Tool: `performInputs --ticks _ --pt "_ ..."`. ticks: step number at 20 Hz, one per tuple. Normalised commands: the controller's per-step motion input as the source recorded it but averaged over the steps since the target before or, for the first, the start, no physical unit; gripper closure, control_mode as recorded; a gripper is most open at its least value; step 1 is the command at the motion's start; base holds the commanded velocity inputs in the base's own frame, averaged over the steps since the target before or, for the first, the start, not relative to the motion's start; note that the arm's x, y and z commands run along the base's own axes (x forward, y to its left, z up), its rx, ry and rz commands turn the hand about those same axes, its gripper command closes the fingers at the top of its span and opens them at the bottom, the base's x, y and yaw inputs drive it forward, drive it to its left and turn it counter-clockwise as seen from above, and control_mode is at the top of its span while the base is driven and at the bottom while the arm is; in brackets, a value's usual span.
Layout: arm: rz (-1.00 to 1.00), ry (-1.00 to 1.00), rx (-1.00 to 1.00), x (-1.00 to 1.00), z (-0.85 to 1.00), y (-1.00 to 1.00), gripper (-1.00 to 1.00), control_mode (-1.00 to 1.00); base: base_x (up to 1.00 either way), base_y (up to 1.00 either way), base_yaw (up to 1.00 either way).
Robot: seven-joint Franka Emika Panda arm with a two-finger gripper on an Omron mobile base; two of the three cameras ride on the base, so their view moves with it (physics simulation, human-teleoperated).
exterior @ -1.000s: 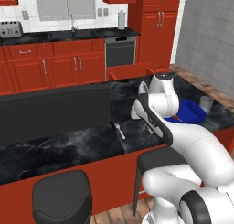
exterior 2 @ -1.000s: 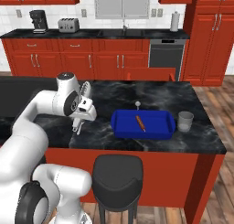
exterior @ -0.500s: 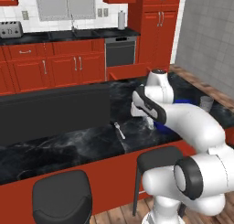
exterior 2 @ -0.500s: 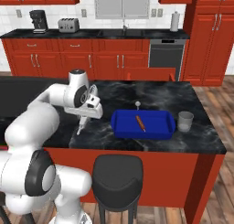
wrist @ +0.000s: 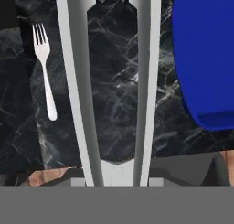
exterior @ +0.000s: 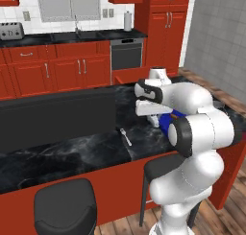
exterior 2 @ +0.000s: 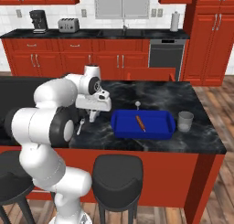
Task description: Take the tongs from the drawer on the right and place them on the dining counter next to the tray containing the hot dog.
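My gripper point(exterior 2: 93, 114) is shut on the tongs point(wrist: 80, 81), two slim silver-grey arms that hang from the hand just above the dining counter point(exterior 2: 160, 96). They are left of the blue tray point(exterior 2: 142, 135), which holds the thin orange hot dog point(exterior 2: 140, 123). In the left base view the gripper point(exterior: 154, 119) sits beside the tray point(exterior: 169, 123), partly hidden by my arm. The hand view has the tray's point(wrist: 201, 58) rounded corner to the right of the tongs. The red drawer point(exterior 2: 148, 74) juts out at the counter's far side.
A small silver fork point(wrist: 45, 67) lies on the marble left of the tongs, also the fork point(exterior 2: 81, 125) near my elbow. A glass cup point(exterior 2: 185, 121) stands right of the tray. Black stools point(exterior 2: 116, 173) line the near edge.
The hand with the tongs has moved toward the blue tray and a little higher, and the elbow has swung in front of the cameras. The grip has not changed.
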Motion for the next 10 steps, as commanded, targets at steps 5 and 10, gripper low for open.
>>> performInputs --ticks 5,10 --pt "0.23 0.01 -0.02 0.71 -0.45 -0.37 1.00 -1.00 0.00 0.00 0.00" --pt "0.06 -0.01 0.00 0.33 -0.30 -0.12 1.00 -1.00 0.00 0.00 0.00"
